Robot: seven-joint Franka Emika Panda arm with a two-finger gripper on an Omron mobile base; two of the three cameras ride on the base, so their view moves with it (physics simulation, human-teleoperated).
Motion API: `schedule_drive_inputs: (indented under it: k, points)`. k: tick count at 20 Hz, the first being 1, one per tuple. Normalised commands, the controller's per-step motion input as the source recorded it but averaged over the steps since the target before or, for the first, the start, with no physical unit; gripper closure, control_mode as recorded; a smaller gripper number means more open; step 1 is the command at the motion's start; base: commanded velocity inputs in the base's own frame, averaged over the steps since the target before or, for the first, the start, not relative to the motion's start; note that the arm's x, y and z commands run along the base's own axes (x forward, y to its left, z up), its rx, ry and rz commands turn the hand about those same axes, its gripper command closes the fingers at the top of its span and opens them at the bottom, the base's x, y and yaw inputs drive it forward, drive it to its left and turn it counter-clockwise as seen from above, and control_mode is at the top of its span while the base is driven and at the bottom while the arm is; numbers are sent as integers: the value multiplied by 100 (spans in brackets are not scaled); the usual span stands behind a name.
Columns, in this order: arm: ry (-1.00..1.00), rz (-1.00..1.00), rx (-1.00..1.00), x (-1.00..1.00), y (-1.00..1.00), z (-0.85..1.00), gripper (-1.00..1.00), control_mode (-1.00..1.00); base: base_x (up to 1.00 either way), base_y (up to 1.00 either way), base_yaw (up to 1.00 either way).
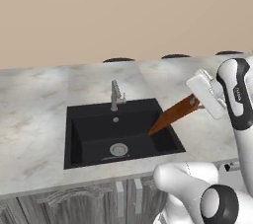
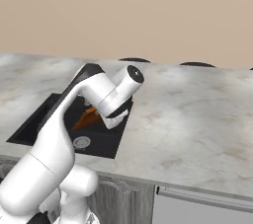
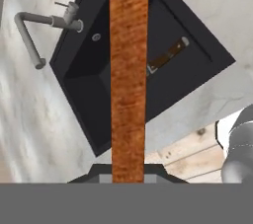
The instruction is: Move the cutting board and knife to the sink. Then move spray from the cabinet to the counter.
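Gripper [image 1: 198,103]: closed on one end of the cutting board [image 1: 173,115], at the right rim of the sink [image 1: 79,144]. Fingertips visible on both sides of the board in the hand view; clamped state taken from the board's fixed position at the hand.

Cutting board: reddish-brown wood, held edge-on and tilted, high end at the gripper, low end angled down over the right half of the basin. In the right base view, seen as an orange-brown wedge [image 2: 88,118] beneath the forearm, above the dark basin [image 2: 34,119]. In the hand view, seen as a long vertical wooden strip [image 3: 128,70] running away from the hand across the basin.

Knife [image 3: 168,56]: on the basin floor, dark brown handle up and to the right, silver blade partly hidden behind the board.

Sink: black, rectangular, recessed in the counter [image 1: 34,99], round drain [image 1: 118,149] near the front centre, grey faucet [image 1: 116,95] at the rear rim.

Counter: grey-white marble with brownish veins, grey wood cabinet fronts [image 1: 74,201] beneath.

Spray: position not determinable.
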Motion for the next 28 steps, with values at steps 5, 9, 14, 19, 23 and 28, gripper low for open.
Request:
schedule_drive_inputs:
  k: [5, 9, 14, 19, 23, 28]
  points:
    - [0, -16, 0, 23, 81, -15, 100, -100, 0, 0, 0]
    - [2, -15, -3, 29, 73, -25, 100, -100, 0, 0, 0]
    - [9, -7, -5, 34, 31, -27, 100, -100, 0, 0, 0]
    - [15, -3, 0, 38, 23, -31, 100, -100, 0, 0, 0]
    - [17, -1, 0, 39, 24, -36, 100, -100, 0, 0, 0]
    - [9, -1, 0, 33, 20, -40, 100, -100, 0, 0, 0]
